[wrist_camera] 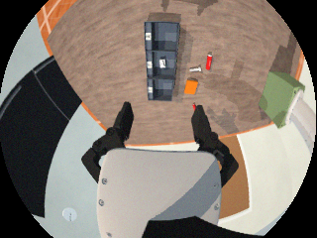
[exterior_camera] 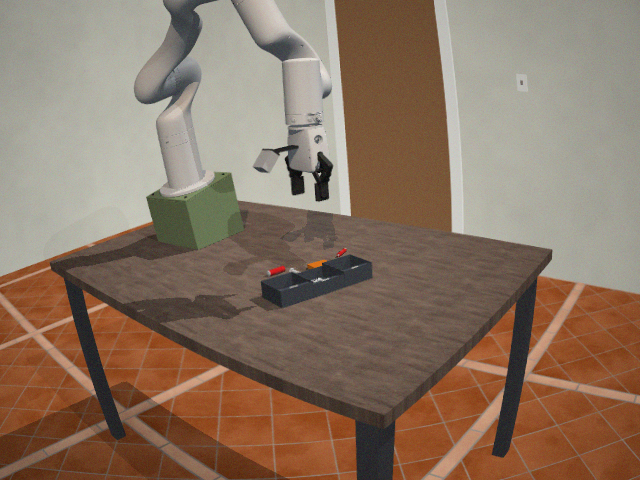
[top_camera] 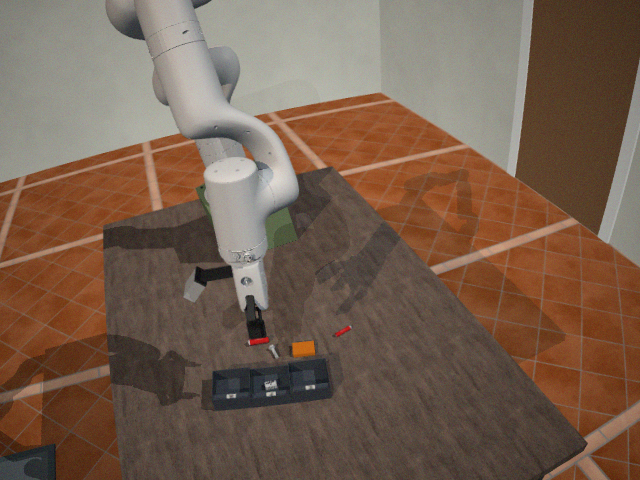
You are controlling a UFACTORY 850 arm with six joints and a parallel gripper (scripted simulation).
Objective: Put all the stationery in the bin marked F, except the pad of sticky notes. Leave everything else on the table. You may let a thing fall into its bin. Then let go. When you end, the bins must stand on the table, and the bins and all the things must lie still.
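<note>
My gripper (top_camera: 254,326) (exterior_camera: 309,189) (wrist_camera: 162,110) is open and empty, hanging high above the table (top_camera: 423,413) (exterior_camera: 372,356). Below it, a dark tray of three bins (top_camera: 222,398) (exterior_camera: 289,295) (wrist_camera: 162,28) stands on the table; its label letters are too small to read. A small pale thing (top_camera: 270,384) (wrist_camera: 162,62) lies in the middle bin. Behind the bins lie a thick red marker (top_camera: 257,341) (exterior_camera: 276,270) (wrist_camera: 209,61), a silver bolt (top_camera: 273,351) (exterior_camera: 293,269) (wrist_camera: 196,69), an orange pad of sticky notes (top_camera: 302,348) (exterior_camera: 316,264) (wrist_camera: 190,86) and a small thin red stick (top_camera: 342,330) (exterior_camera: 341,252) (wrist_camera: 193,106).
The arm's green base block (top_camera: 281,227) (exterior_camera: 193,217) (wrist_camera: 280,95) stands at the table's far edge. The wrist camera's grey box (top_camera: 193,290) (exterior_camera: 265,160) sticks out beside the gripper.
</note>
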